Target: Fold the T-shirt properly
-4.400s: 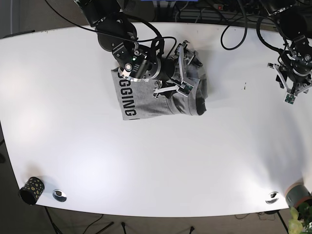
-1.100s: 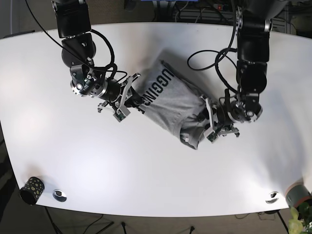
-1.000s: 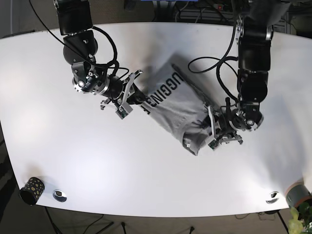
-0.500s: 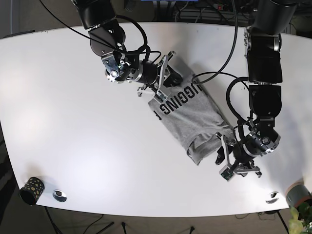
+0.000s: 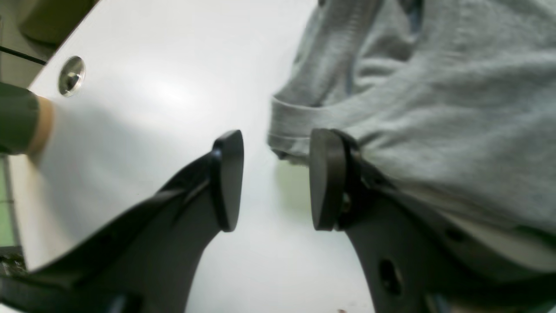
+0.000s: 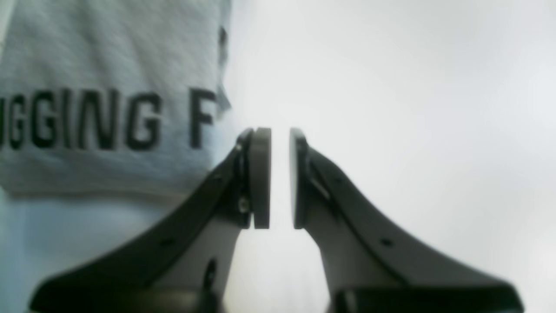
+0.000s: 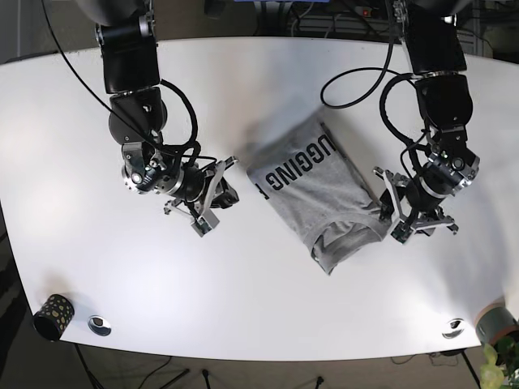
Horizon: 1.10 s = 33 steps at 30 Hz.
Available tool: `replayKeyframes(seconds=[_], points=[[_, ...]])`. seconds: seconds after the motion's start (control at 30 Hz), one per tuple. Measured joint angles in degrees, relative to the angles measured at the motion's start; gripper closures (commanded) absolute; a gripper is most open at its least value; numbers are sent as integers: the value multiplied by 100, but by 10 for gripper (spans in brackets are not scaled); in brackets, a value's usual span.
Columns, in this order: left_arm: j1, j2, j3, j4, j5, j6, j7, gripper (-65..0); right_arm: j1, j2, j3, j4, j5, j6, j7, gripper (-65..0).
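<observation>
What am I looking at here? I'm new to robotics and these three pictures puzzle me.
A two-armed robot is meant to fold a T-shirt. The base view looks down on a white table; the other two come from cameras on each wrist, looking along the jaws. The grey shirt, roughly folded, lies mid-table. The left gripper sits at its edge with jaws open; its wrist view shows cloth beside one finger, none between. The right gripper is apart from the shirt, jaws nearly shut on nothing. A dark cup stands at a corner.
</observation>
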Motion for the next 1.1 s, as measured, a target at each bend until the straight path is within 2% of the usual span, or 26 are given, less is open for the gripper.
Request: replayKeyframes(seconds=[0.2,0.4,0.53,0.57,0.63,0.7,0.8,0.87,0.97,1.1], points=[[127,503,-634,286,39,2,11,-231,-92,-22,-734,-286,9,-4,310,-59],[114,846,-728,380,35,66,2,-235,-535,-328,-979,175,-15,-35,317,-59],[96,964,-737,380,20,428,-13,-236,-706,-533,-1449,291,9,-26,308,-59],[94,975,-741,380,37,496,-9,-237,-723,-640,-1613,291,0,-72,280,-59],[94,1014,-730,374,39,573,-2,-260,-754,-785,-1878,323,15,-341,308,-59],[109,1038,-612,369,50,715,-2,-332,-767,-848,-2087,339,31,-542,332,-59],[155,1038,-278,367,50,1102,9,-422,-807,-826,-2236,483,61,-660,286,-59],[214,1054,-28,363,15,1434,-50,-456,-841,-752,-2218,651,66,-654,299,-59],[306,1038,289,212,9,1700,-205,-463,-809,-501,-2199,811,66,-671,328,-59],[337,1038,363,-343,-7,1751,-566,-461,-782,-280,-2166,826,57,-678,308,-59]])
